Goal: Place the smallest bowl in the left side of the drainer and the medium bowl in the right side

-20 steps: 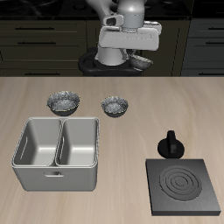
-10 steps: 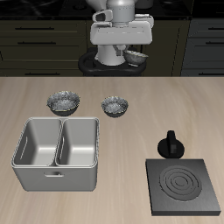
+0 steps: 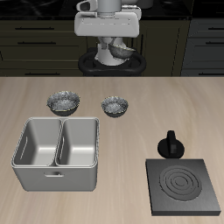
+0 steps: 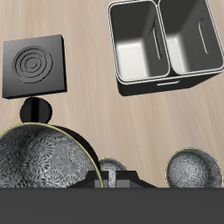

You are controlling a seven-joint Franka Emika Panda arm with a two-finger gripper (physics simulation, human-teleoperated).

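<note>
Dark cabinets back the wooden bench (image 3: 131, 96) in my exterior view. My claw (image 3: 116, 50) is raised at the rear, gripping a bowl by its rim. On the bench sit the largest bowl (image 3: 64, 103) and the medium bowl (image 3: 115, 107), both just behind the drainer (image 3: 58, 153); a black stove plate (image 3: 183, 186) lies well apart.

From the wrist, the smallest bowl (image 4: 39, 171) fills the foreground beside the fingers (image 4: 112, 178), with the drainer (image 4: 166, 44) beyond.

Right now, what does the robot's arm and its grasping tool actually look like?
The arm is glossy white with rounded, tube-like segments, rising from a dark round base at the table's back. Its end carries a wide, boxy white housing. The tool below it looks grey and small. In the wrist view only a dark body with a small grey piece shows. No cables or markings are visible.
</note>
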